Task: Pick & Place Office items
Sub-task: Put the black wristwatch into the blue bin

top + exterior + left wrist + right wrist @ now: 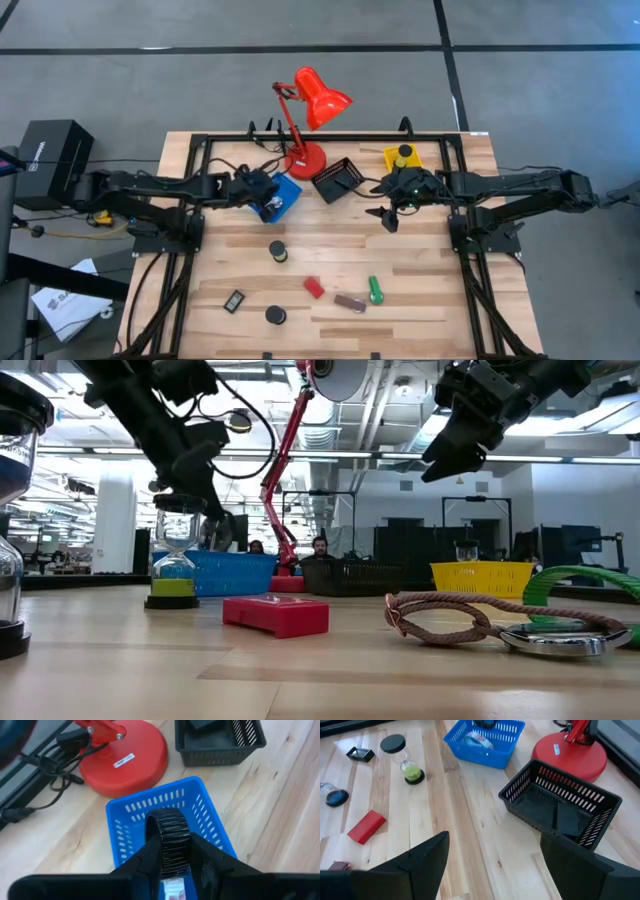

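Wooden table (420, 300), left gripper (172, 865) clamping ribbed black item (170, 837)

We see 2 dark arms reaching inward from opposite sides, both stretched out nearly level. Left pincer (268, 196) sits near the far middle, pointed down, its fingers (150, 845) closed tight on a black ribbed piece (169, 840). Right pincer (390, 212) hangs in the air on the far right side, raised clear of the worktop (420, 290), fingers (427, 852) spread wide, nothing between them.
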You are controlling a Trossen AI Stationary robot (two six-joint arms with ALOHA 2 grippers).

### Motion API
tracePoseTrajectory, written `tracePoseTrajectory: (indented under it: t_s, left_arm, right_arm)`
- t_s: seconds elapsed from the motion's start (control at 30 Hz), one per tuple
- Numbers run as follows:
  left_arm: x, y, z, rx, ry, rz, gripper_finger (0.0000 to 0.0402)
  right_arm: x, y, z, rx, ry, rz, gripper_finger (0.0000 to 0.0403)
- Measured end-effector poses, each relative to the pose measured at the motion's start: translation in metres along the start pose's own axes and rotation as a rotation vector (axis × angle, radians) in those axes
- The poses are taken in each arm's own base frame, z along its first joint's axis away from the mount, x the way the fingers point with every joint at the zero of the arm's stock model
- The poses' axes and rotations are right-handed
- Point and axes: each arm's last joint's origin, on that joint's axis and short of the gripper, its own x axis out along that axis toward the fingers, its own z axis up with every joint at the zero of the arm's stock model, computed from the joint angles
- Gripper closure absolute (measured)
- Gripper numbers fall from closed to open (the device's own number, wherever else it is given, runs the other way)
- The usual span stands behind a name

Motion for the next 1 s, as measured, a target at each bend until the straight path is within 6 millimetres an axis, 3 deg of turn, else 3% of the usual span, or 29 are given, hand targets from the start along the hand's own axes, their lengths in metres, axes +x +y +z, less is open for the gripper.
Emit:
tracePoseTrajectory:
  t_s: [0.87,1.0]
  left_arm:
    - [0.006,-0.001,0.004,-0.08,-0.137,0.042,0.0326]
    - [0.014,-0.004,0.002,-0.075,-0.121,0.048,0.0325]
  right_arm:
    - [0.0,-0.002,0.0,0.005,0.002,-0.006,0.0099]
    - [0.0,-0.002,0.0,0.005,0.001,-0.006,0.0099]
